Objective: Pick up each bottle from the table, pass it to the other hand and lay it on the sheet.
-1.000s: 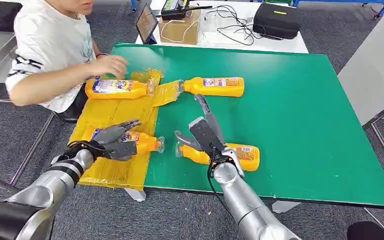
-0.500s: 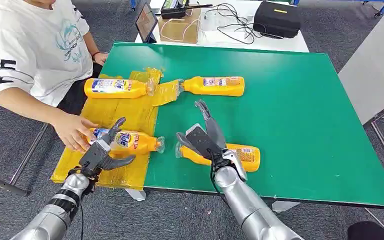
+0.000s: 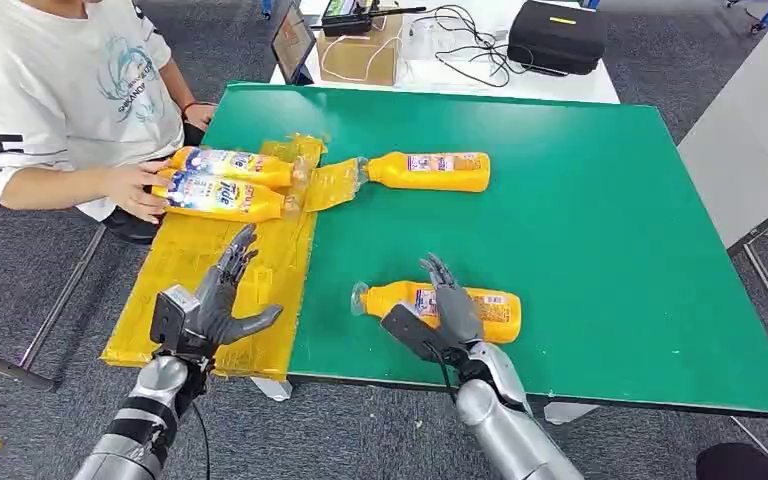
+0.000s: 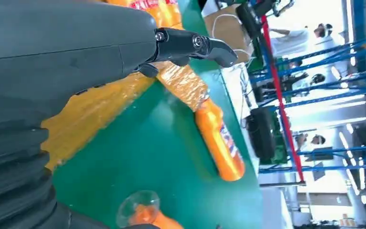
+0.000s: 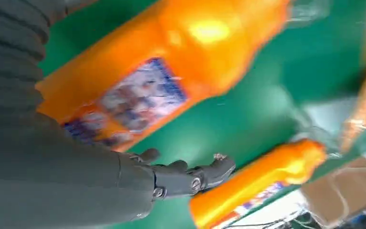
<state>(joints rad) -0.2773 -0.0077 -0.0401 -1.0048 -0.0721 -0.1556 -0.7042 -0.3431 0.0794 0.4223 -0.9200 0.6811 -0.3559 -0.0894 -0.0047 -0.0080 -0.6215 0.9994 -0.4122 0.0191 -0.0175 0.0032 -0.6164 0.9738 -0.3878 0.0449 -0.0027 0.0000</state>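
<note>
Left hand (image 3: 212,303): empty, fingers spread, raised over the near edge of the yellow sheet (image 3: 210,262); the bottle it hovered by half a second ago is gone from there. That Tide bottle (image 3: 222,197) now lies at the sheet's far end, touching a second orange bottle (image 3: 232,163), with a person's hand (image 3: 138,190) on it. Label reads "Tide".

Right hand (image 3: 444,318): is coming down over the near orange bottle (image 3: 445,306) on the green table (image 3: 600,220), open, fingers held out straight above its body; no grip yet.

Far orange bottle (image 3: 428,171): unmoved, cap toward the sheet, label print unreadable.
</note>
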